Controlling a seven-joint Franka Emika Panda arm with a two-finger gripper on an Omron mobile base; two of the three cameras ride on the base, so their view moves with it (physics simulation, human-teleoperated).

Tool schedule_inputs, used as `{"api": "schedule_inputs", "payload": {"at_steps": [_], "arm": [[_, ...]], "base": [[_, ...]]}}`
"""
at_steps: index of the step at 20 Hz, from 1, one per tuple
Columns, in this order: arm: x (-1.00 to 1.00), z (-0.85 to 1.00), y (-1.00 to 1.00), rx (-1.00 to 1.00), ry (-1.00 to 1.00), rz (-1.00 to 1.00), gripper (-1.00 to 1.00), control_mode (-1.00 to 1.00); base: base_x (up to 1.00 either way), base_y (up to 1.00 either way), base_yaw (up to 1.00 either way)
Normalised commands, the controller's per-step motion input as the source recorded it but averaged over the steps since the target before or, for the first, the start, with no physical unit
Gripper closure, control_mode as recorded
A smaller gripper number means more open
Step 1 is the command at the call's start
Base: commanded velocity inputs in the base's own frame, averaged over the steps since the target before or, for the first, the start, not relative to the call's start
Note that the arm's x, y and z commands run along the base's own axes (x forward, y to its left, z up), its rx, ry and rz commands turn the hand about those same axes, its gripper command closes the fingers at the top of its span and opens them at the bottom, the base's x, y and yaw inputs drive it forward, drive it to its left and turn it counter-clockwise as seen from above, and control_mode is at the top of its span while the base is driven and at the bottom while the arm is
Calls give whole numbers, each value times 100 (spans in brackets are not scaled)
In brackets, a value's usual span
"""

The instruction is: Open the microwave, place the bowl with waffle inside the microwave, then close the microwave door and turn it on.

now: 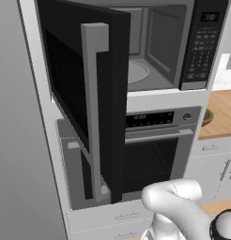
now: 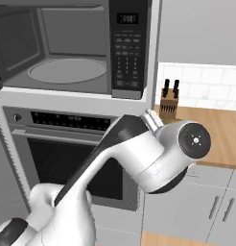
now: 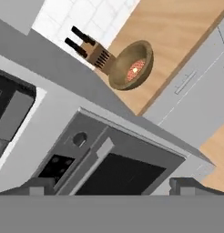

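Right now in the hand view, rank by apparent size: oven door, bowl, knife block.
1. Oven door, largest, though nearest the camera and cut by the frame.
2. Bowl.
3. Knife block, smallest; the bowl partly overlaps it, so this is less sure.

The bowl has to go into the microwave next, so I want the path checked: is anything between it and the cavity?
Nothing visible blocks it. The microwave door is swung open, the turntable is bare, and the bowl sits on the counter beside a knife block.
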Motion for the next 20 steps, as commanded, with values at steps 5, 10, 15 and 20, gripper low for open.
{"api": "schedule_inputs", "payload": {"at_steps": [5, 10, 15, 20], "arm": [[100, -32, -72, 30, 22, -9, -100, -100], [100, -70, -7, 16, 19, 0, -100, -100], [71, -77, -7, 8, 1, 0, -100, -100], [84, -21, -18, 12, 0, 0, -100, -100]], "base": [[0, 0, 0], [0, 0, 0], [0, 0, 0], [0, 0, 0]]}}
